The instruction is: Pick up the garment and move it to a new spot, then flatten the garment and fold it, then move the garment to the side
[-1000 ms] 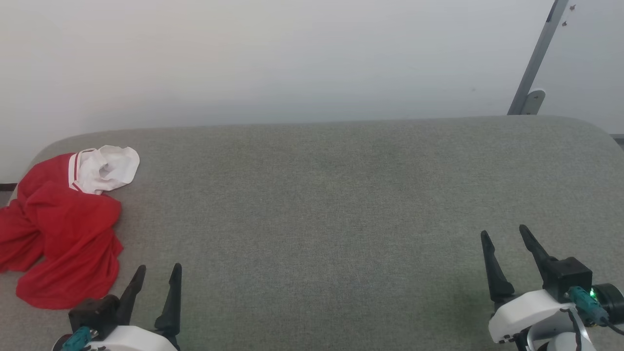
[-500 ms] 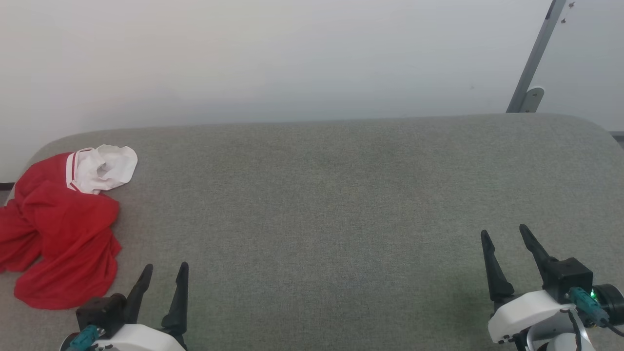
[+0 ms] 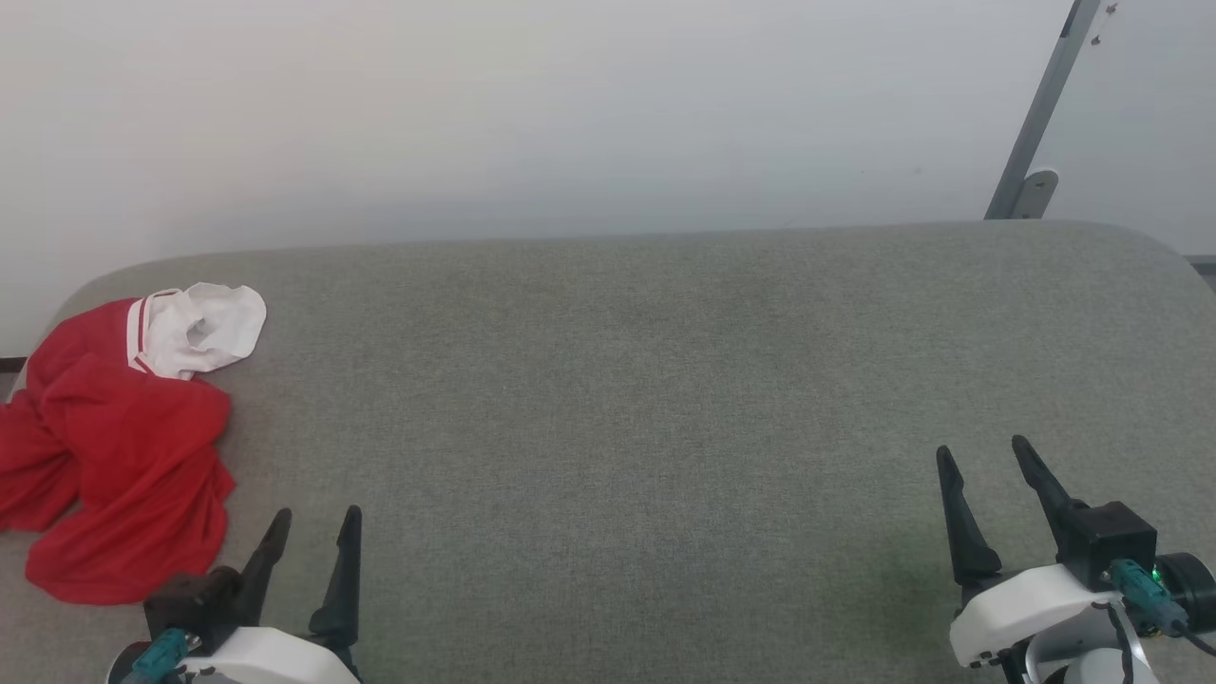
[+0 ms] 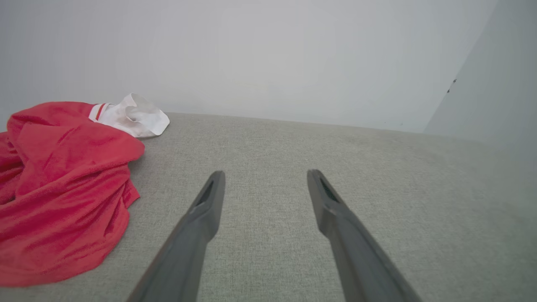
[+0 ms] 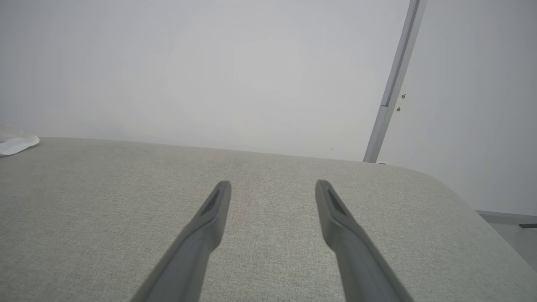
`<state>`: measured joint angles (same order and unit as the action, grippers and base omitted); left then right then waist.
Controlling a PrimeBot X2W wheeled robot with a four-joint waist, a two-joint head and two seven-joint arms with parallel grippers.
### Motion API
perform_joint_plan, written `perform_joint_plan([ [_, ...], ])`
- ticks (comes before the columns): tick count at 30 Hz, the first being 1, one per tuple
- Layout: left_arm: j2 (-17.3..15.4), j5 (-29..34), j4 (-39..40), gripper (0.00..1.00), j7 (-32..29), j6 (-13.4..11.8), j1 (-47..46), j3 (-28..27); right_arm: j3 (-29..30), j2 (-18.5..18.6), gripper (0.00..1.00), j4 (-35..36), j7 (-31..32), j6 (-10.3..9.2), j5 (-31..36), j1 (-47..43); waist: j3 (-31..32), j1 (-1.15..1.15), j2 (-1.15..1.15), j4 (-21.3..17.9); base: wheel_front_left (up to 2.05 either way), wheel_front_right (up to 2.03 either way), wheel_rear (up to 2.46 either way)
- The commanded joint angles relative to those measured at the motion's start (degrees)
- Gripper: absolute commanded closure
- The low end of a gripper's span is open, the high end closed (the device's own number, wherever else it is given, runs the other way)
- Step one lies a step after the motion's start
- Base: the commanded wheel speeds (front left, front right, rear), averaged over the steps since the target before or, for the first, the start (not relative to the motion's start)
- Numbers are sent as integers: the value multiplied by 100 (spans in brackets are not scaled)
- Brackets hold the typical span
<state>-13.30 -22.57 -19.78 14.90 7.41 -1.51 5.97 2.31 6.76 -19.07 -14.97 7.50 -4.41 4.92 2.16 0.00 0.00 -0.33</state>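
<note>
1. at the lower left of the head view, the left gripper point(image 3: 317, 513) is hovering over the grey padded surface point(image 3: 617, 380), jaws spread wide and holding nothing.
2. at the lower right, the right gripper point(image 3: 980, 446) is likewise gaping wide and gripping nothing.
3. the garment point(image 3: 123, 456) is lying crumpled at the surface's left edge, near the left gripper and well apart from the right one, its white sleeve point(image 3: 204, 328) bunching at the far end.
4. a grey metal post point(image 3: 1040, 114) is slanting up the wall point(image 3: 475, 114) past the far right corner.
</note>
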Motion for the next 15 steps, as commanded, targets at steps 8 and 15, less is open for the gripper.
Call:
perform_joint_plan([
  [8, -27, 455, 113, 0, 38, 11, -23, -207, 27, -39, 0, 46, -28, -2, 36, -47, 0, 0, 0, -25, 0, 0, 0],
  [15, 36, 679, 187, 0, 38, 11, 40, -341, 31, -62, 0, 80, -29, -2, 43, -43, -3, 0, 0, -55, 0, 0, 0],
])
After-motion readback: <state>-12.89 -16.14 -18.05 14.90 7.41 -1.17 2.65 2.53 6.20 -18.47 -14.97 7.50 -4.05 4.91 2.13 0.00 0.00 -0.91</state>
